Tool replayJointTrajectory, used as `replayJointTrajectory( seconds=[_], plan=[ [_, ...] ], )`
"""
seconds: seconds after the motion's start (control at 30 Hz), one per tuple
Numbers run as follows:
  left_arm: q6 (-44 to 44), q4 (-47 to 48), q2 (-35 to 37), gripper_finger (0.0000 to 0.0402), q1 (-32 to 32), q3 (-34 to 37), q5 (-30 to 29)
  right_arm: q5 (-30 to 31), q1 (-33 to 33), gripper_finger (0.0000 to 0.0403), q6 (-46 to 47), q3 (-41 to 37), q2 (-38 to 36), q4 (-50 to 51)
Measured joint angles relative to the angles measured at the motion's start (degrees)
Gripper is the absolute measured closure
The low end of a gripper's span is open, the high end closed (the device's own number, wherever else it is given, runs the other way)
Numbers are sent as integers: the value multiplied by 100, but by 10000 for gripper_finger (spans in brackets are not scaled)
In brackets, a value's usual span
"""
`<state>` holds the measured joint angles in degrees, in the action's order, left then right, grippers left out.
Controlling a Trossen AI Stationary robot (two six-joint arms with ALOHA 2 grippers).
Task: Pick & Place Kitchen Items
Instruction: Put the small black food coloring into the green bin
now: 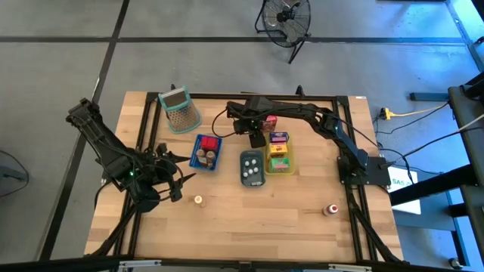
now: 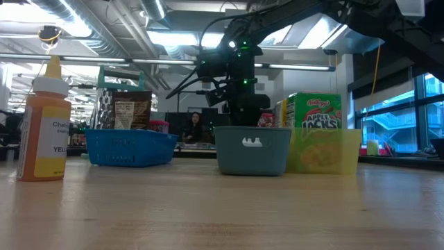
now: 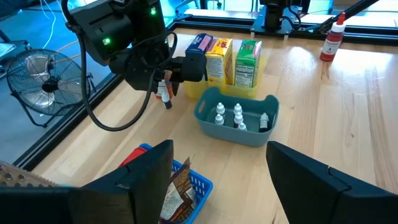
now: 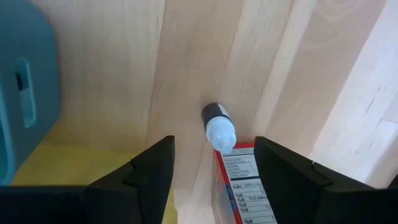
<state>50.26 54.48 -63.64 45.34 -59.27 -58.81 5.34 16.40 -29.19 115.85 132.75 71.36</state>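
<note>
Fingers of the right gripper [image 4: 211, 165] stood apart, a small white-capped dropper bottle [image 4: 218, 127] on the counter [image 4: 186, 56] just beyond them, a red carton [image 4: 245, 186] between the tips; descent should centre on the bottle, clear of the carton; left gripper [image 3: 217, 180] waited, fingers apart; farthest, "APPLE JACKS" box [image 2: 313, 111] read.

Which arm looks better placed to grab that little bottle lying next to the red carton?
The right: its gripper hangs open directly over the little bottle beside the red carton. The left gripper is far off.
</note>
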Motion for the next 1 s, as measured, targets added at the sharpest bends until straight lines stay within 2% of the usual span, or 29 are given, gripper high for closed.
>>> replayJointTrajectory(
  seconds=[0.73,1.0],
  plan=[
    [-31,2,0,149,-1,0,24,48,24,182,-20,2,330,-86],
    [-48,2,0,149,0,0,24,51,24,227,-20,2,330,-134]
  ],
)
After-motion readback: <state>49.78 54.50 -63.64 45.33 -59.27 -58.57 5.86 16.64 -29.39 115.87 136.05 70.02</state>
